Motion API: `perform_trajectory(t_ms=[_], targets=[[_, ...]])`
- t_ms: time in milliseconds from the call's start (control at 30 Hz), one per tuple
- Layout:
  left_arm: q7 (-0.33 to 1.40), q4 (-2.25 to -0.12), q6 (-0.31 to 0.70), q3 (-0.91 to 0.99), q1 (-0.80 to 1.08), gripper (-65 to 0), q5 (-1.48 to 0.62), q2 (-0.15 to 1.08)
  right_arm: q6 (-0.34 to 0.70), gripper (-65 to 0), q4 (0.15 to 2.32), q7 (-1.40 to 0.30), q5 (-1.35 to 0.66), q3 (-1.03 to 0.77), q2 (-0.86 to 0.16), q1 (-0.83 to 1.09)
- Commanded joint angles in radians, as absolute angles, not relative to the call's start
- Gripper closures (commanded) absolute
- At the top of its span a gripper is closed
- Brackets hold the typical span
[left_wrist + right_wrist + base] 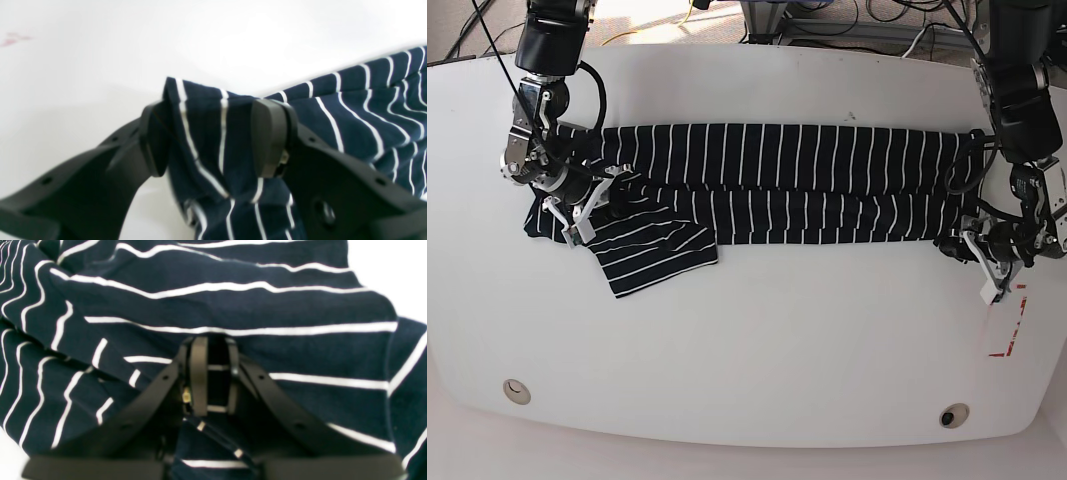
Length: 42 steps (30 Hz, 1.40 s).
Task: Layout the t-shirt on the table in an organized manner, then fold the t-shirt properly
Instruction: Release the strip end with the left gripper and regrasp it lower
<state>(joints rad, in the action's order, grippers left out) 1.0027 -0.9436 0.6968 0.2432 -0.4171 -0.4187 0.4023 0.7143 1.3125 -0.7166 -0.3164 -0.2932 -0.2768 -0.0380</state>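
I am seeing the dark navy white-striped cloth t-shirt [767, 185] lying stretched in a long band across the smooth white table [757, 340]. My right gripper [215, 373] is pinching a fold of it between nearly closed jaws. My left gripper [210, 133] is standing half open, a bunched hem corner lying loose between its pads [267, 133].
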Motion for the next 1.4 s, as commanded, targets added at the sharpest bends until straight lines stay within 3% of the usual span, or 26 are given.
perform_trajectory(t_ms=[0,267,367,500,567,1367], targets=[[0.967,-0.928,0.698,0.231,-0.443,-35.0,-0.432,0.421,0.698,-8.2,1.311,-0.763,-0.271,-0.294,-0.288,-0.038],[0.949,-0.903,0.698,0.200,-0.443,-33.2,-0.435,0.420,0.698,-8.2,1.311,-0.763,-0.272,-0.294,-0.288,-0.038],[0.949,-0.903,0.698,0.203,-0.440,-24.2,-0.435,0.420,0.698,-8.2,1.310,-0.763,-0.272,-0.294,-0.288,-0.038],[0.949,-0.905,0.698,0.203,-0.438,-5.1,-0.435,0.421,0.698,-8.2,1.310,-0.763,-0.271,-0.294,-0.288,-0.038],[0.949,-0.906,0.698,0.203,-0.437,-0.4,-0.435,0.424,0.698,-8.2,1.310,-0.763,-0.271,-0.294,-0.288,-0.038],[1.224,-1.426,0.698,0.334,-0.208,-1.9,-0.435,0.440,0.698,-8.2,1.308,-0.763,-0.269,-0.294,-0.288,-0.039]])
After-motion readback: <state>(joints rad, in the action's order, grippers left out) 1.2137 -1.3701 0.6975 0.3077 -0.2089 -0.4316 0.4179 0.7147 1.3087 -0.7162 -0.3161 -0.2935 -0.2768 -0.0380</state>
